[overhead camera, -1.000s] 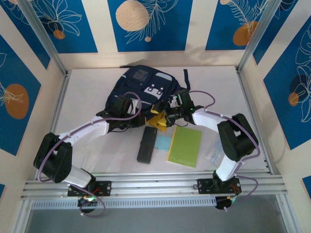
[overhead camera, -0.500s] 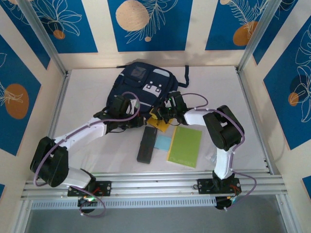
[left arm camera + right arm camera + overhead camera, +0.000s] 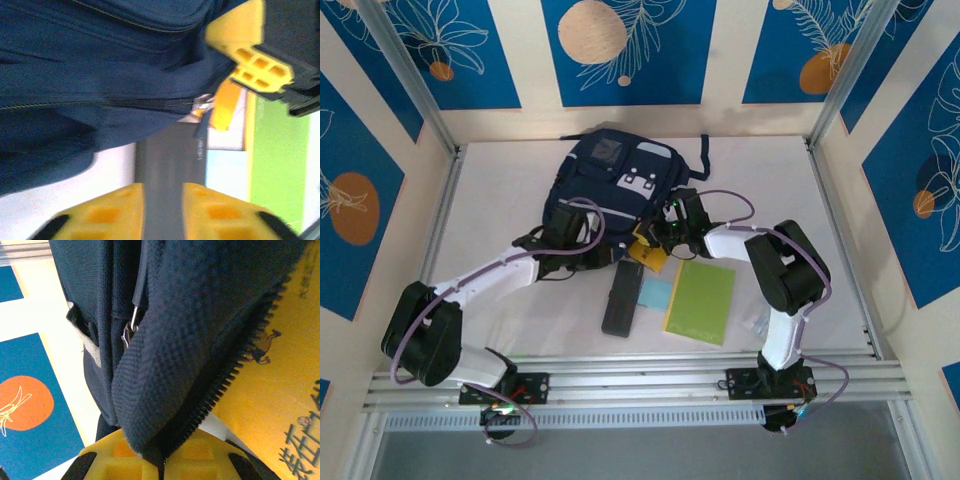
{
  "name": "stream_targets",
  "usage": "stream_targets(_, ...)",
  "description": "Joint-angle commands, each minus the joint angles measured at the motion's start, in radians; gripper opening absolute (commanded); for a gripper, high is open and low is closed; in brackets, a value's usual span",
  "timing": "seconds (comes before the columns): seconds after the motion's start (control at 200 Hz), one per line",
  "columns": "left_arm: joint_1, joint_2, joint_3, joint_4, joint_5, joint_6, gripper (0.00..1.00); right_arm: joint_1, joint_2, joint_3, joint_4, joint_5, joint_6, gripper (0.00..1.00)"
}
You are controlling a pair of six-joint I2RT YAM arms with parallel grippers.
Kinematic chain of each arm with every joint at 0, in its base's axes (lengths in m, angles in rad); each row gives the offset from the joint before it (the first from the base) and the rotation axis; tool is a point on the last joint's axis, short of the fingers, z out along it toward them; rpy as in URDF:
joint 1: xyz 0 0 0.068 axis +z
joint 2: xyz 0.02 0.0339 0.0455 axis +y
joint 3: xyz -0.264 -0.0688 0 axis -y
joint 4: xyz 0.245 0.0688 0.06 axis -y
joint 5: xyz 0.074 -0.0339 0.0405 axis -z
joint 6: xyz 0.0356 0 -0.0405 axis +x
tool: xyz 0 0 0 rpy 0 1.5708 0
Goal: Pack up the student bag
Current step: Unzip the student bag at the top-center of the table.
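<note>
The student bag [image 3: 610,178], dark navy, lies at the back middle of the table with its zipped opening facing the arms. A yellow booklet [image 3: 646,251] sticks out of that opening. My right gripper [image 3: 661,232] is shut on the bag's zipper edge [image 3: 210,405], and the fabric runs down between its yellow fingers [image 3: 161,460]. The yellow booklet [image 3: 280,390] lies just beside that edge. My left gripper [image 3: 162,192] stands open at the bag's near left edge [image 3: 586,252] with nothing between its fingers. Bag fabric [image 3: 100,75] and a zipper pull [image 3: 202,102] are ahead of it.
In front of the bag lie a dark grey case [image 3: 620,297], a light blue pad [image 3: 656,295] and a green notebook [image 3: 701,301]. A clear plastic piece [image 3: 758,320] sits near the right arm. Walls close in the table on three sides.
The right gripper moved in to the bag's opening and shut on its zipper edge. The left gripper, shut before, has just opened and slid slightly left.
</note>
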Motion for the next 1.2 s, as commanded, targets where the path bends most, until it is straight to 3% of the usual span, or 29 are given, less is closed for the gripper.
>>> stream_targets(0.0,-0.050,-0.033,0.003,0.048,-0.044,-0.051,0.42,0.030,-0.015,0.042,0.047,-0.001,0.036,0.00)
stream_targets(0.15,-0.081,0.006,0.011,0.035,-0.108,-0.070,0.46,0.050,0.001,0.056,0.082,0.005,0.078,0.00)
stream_targets(0.335,-0.091,0.076,0.034,-0.009,-0.298,-0.067,0.48,0.074,-0.009,0.056,0.111,0.008,0.113,0.00)
stream_targets(0.47,-0.092,0.124,0.063,0.025,-0.367,-0.064,0.50,0.089,-0.011,0.039,0.152,0.003,0.147,0.00)
stream_targets(0.995,-0.091,0.165,0.211,-0.032,-0.284,-0.058,0.57,0.099,0.022,0.023,0.149,0.004,0.135,0.00)
stream_targets(1.195,-0.090,0.171,0.213,-0.050,-0.335,-0.025,0.45,0.100,0.029,0.025,0.162,-0.006,0.130,0.00)
